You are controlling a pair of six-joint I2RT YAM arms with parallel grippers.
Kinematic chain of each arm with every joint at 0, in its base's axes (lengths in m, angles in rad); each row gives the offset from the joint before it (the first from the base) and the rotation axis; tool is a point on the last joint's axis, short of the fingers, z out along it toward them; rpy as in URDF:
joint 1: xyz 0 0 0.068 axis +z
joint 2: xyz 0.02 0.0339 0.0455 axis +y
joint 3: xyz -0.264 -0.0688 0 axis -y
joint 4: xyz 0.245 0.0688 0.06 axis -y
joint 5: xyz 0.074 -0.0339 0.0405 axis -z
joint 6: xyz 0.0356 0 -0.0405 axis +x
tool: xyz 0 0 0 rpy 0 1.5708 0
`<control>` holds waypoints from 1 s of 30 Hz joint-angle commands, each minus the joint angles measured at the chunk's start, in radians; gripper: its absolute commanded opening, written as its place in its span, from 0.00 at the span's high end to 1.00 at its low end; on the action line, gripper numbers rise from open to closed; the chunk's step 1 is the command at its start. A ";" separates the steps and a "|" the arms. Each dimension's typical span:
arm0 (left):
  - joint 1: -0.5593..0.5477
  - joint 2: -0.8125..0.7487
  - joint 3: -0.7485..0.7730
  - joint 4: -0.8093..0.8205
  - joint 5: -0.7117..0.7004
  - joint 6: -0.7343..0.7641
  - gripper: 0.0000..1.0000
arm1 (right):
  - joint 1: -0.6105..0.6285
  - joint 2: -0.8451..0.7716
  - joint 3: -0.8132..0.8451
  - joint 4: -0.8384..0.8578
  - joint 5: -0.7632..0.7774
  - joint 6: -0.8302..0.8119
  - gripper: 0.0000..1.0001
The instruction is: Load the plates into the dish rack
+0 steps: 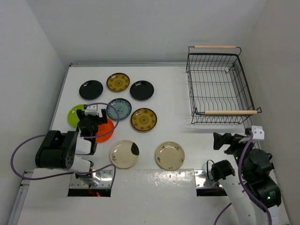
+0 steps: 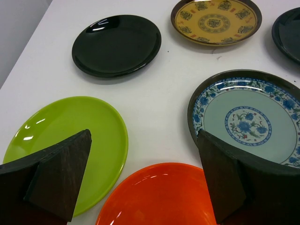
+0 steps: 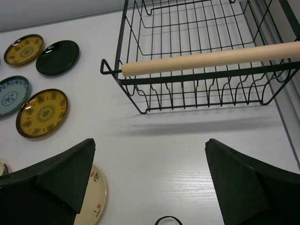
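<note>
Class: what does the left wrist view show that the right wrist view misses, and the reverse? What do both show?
Left wrist only: the lime green plate, the orange plate and the left black plate. Right wrist only: the dish rack, the cream plate and the nearer yellow plate. Both: the blue patterned plate, the far yellow plate and the other black plate.

bright even light, sharp views, glare on the black plate (image 2: 117,44).
</note>
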 commanded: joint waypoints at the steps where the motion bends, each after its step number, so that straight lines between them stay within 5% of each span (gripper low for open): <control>1: -0.008 0.001 0.015 0.065 -0.005 -0.014 0.00 | 0.001 -0.064 -0.003 0.013 0.015 0.013 0.00; 8: -0.008 0.001 0.015 0.065 0.007 -0.002 0.00 | 0.004 0.022 0.049 0.036 0.017 -0.013 0.00; 9: 0.001 -0.014 0.024 0.065 0.097 0.015 0.00 | 0.004 0.040 0.059 0.038 0.012 -0.014 0.00; 11: 0.028 -0.145 0.173 -0.258 0.240 0.044 0.00 | 0.004 0.121 0.117 0.036 -0.011 -0.049 0.00; 12: 0.041 -0.172 0.271 -0.432 0.332 0.191 0.00 | 0.004 0.225 0.198 0.032 -0.017 -0.072 0.00; 13: 0.041 -0.172 0.385 -0.782 0.509 0.307 0.00 | 0.004 0.264 0.230 0.016 -0.028 -0.085 0.00; 14: 0.019 -0.161 0.592 -0.907 0.524 0.378 0.00 | 0.001 0.307 0.265 -0.008 -0.043 -0.094 0.00; 20: -0.024 -0.106 1.084 -1.297 0.139 0.346 0.00 | 0.003 0.740 0.630 -0.117 -0.048 -0.281 0.00; 25: -0.042 -0.039 1.314 -1.596 -0.136 0.458 0.00 | 0.012 1.080 0.838 -0.212 -0.019 -0.349 0.00; 29: 0.080 0.049 1.464 -1.953 0.031 0.388 0.03 | 0.043 1.105 0.757 -0.059 -0.006 -0.405 0.00; 30: 0.117 0.120 1.525 -2.092 0.067 0.363 0.05 | 0.055 1.102 0.737 -0.004 0.100 -0.416 0.00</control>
